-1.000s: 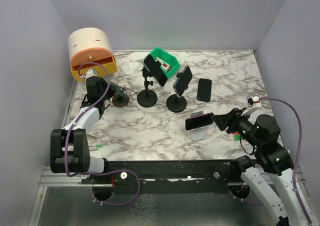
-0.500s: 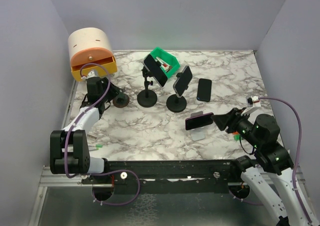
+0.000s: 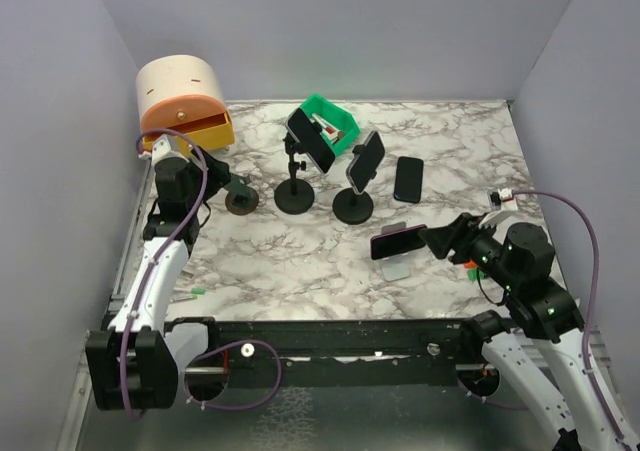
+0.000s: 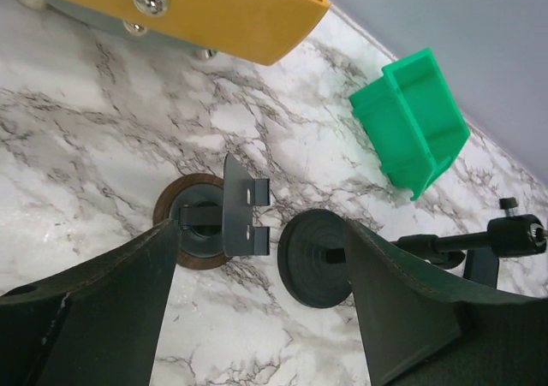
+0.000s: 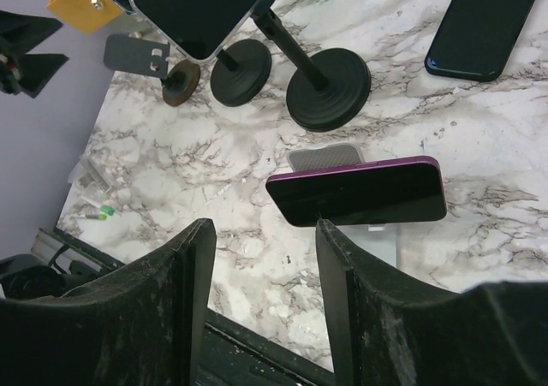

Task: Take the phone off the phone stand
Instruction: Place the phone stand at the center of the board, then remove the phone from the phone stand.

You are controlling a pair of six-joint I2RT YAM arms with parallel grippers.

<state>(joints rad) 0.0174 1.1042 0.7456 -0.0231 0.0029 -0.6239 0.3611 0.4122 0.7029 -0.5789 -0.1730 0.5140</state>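
While the purple phone (image 5: 358,193) sits on its stand (image 5: 330,157), left pincer (image 4: 261,240) and right pincer (image 5: 264,229) both gape, released, empty.

light: bright, even, diffuse | shadows: soft (faint) | focus: sharp throughout all views

The purple phone (image 5: 357,194) sits landscape on its grey stand (image 5: 330,157).

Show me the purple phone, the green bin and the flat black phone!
purple phone (image 5: 358,193): right wrist view, dark face middle
green bin (image 4: 413,119): left wrist view, outer side
flat black phone (image 3: 408,179): top view, screen middle
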